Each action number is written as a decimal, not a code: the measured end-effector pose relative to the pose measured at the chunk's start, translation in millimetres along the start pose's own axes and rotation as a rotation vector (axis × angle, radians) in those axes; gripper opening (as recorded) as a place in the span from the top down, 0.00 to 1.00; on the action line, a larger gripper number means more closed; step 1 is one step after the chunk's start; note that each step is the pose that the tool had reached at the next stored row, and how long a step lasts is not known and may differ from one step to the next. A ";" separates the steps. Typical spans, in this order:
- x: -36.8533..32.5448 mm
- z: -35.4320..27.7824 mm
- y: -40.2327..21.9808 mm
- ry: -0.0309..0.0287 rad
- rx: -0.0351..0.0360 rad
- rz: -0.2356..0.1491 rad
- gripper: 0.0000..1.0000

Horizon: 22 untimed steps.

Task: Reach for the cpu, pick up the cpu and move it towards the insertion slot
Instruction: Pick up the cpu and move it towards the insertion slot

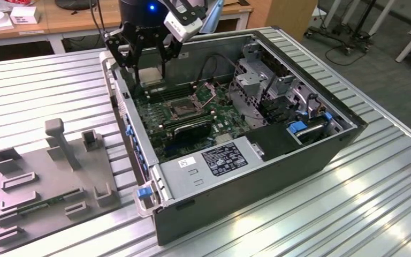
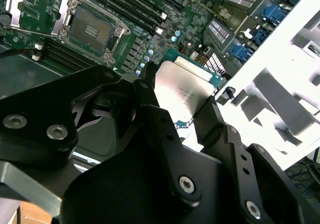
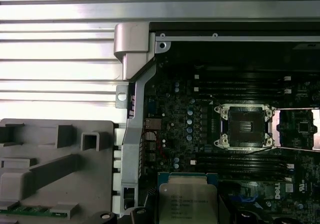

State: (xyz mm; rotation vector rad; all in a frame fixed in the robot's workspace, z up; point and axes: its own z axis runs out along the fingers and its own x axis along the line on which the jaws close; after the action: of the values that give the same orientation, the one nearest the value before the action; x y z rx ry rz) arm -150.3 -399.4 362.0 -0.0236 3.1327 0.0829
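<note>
The gripper [image 2: 175, 92] covers two edges of the cpu [image 2: 182, 89] (its lower part is cut off in the first wrist view); the insertion slot [image 1: 180, 108] appears too small for detail in the exterior view.

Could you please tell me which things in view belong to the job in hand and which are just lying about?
Part of the job:
- the cpu, held between the gripper fingers over the board
- the insertion slot, open and unfilled

Just lying about:
- the grey fixture tray beside the computer case
- the memory stick lying in that tray
- the ribbed metal table
</note>
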 end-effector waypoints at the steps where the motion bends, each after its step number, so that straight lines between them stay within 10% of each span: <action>1: 0.0 0.0 0.0 0.0000 0.0000 0.000 0.46; 12: -4.2 4.3 5.5 -0.0001 -0.0001 0.000 0.46; 22: -24.8 15.8 21.4 0.0011 0.0000 0.001 0.46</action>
State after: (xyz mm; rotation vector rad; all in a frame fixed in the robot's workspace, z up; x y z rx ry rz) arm -125.7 -376.9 347.6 -0.0226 3.1339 0.0829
